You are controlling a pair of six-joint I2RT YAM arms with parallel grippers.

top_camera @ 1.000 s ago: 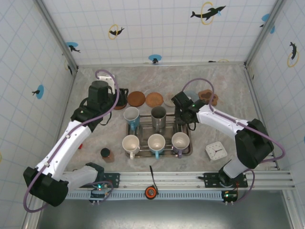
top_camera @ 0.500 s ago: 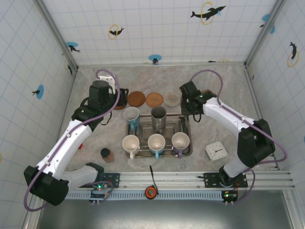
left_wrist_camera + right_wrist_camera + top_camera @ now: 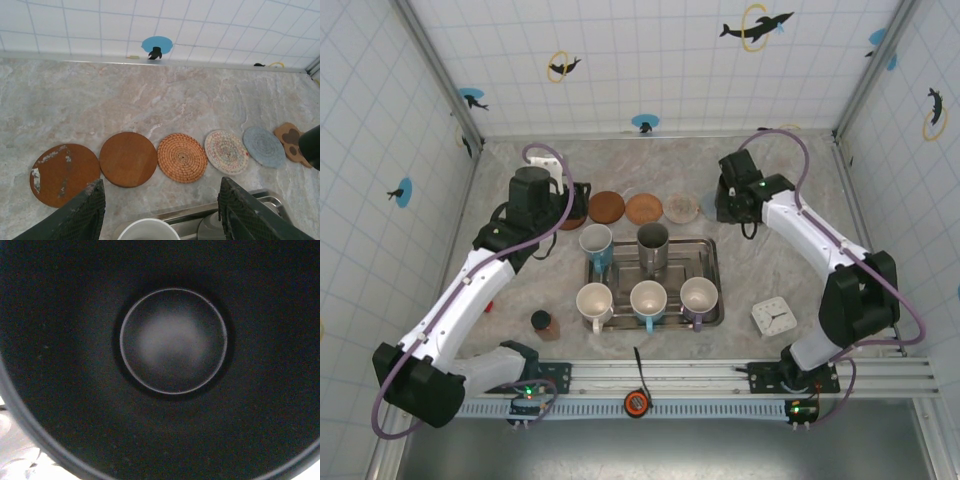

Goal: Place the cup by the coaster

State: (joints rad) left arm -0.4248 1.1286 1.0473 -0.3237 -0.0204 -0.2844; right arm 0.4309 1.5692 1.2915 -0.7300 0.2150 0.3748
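A black cup is gripped upright, mouth up, in the right hand. It is held just beside the paw-shaped coaster.

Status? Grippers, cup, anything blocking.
Left gripper open, hovering high by the leftmost brown coaster. Right gripper shut on black cup, near grey coaster. Paw coaster right alongside.

I find no legible text, brand name or number in any of my views. The only markings are pictorial: dark dolphin decals on yellow rings and blue discs on the tiled walls, one facing my left wrist camera. The dial marks on the white clock are too small to read.
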